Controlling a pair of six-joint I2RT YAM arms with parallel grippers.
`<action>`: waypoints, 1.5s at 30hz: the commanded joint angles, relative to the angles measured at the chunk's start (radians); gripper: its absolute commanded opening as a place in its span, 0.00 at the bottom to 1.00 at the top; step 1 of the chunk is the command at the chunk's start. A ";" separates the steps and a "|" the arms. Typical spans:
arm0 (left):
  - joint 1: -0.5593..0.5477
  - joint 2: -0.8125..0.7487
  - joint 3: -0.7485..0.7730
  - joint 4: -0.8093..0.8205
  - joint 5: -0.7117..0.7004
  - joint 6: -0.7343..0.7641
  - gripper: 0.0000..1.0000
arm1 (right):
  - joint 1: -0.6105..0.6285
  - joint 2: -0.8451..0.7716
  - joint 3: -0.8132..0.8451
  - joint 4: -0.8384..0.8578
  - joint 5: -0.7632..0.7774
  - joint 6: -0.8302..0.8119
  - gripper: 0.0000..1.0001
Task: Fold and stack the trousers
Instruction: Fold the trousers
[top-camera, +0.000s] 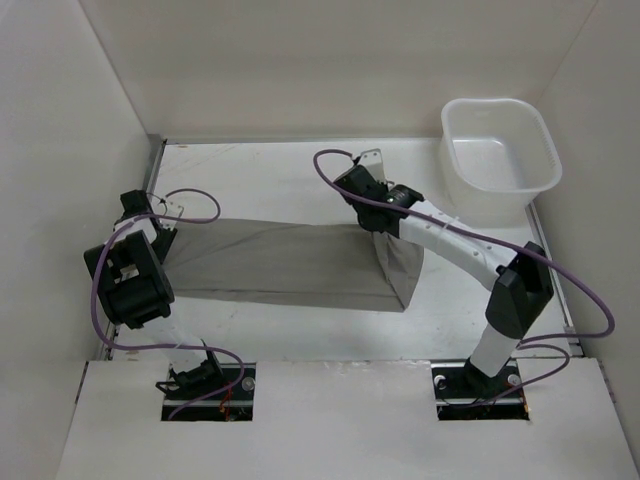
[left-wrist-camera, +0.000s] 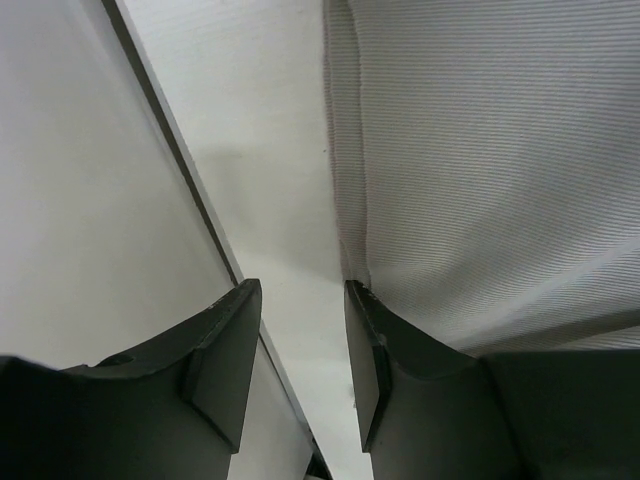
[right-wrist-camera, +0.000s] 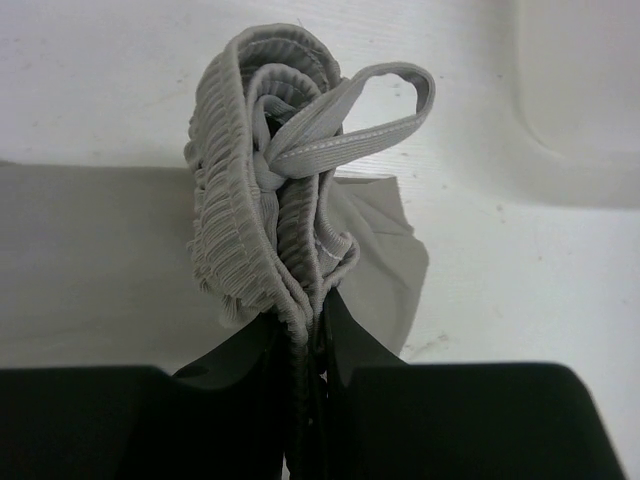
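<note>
White table (top-camera: 300, 335), white walls all round, and a tub (top-camera: 497, 190) out beyond our right gripper (right-wrist-camera: 305, 325). That one's clamped tight on the trousers (top-camera: 290, 265) at the bunched waistband (right-wrist-camera: 250, 200). On our left gripper (left-wrist-camera: 298, 330) the fingers are apart with bare table between them, and the cloth edge is right at one fingertip.

Left tool (left-wrist-camera: 300, 295) parted; right tool (right-wrist-camera: 305, 325) pinched tight — arm outstretched.

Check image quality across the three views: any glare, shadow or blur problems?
Top external: the table is nearly blown out, with little surface texture; the trousers read clearly. Left wrist: cloth weave sharp, the left end effector dark and soft-edged. Right wrist: waistband ribbing crisp, the right end effector crushed to black, more of the grey cloth left of the waistband.
</note>
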 joint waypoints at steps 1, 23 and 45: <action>-0.006 -0.011 -0.021 0.022 0.032 -0.010 0.37 | 0.052 0.021 0.115 -0.004 0.022 0.047 0.00; -0.006 -0.005 -0.023 0.025 0.041 -0.004 0.39 | 0.167 0.231 0.298 -0.101 -0.260 0.060 0.03; -0.007 -0.054 0.031 0.002 0.015 0.001 0.46 | 0.222 0.307 0.335 0.219 -0.704 -0.071 0.60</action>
